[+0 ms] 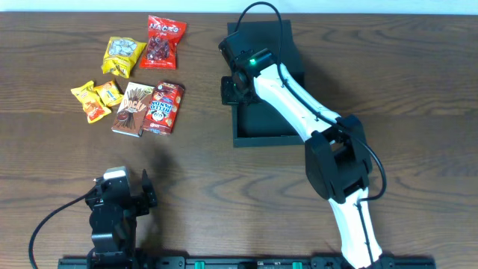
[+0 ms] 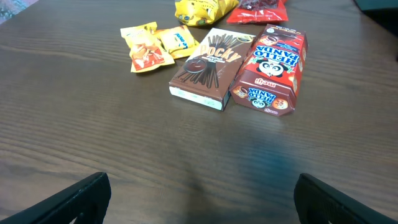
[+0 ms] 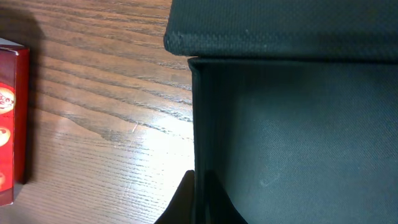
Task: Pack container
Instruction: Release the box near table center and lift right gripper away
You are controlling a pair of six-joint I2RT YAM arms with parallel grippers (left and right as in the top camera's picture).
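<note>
The container (image 1: 258, 123) is a dark box lying open at the table's upper middle, its flap lid (image 1: 270, 36) folded back behind it. My right gripper (image 1: 233, 88) is shut on the container's left wall. In the right wrist view one finger sits outside that wall (image 3: 198, 112) and the other inside, with the right gripper (image 3: 198, 190) pinching it and the box's bare floor (image 3: 298, 137) beyond. My left gripper (image 1: 123, 188) rests near the front left edge, open and holding nothing; its left gripper (image 2: 202, 190) fingers stand wide apart over bare wood.
Snacks lie at the upper left: a brown Pocky box (image 1: 132, 109) (image 2: 206, 68), a red Hello Panda box (image 1: 163, 107) (image 2: 272, 70) (image 3: 11, 118), a red bag (image 1: 163, 42), a yellow bag (image 1: 123, 56) and small yellow packets (image 1: 97, 99) (image 2: 155, 45).
</note>
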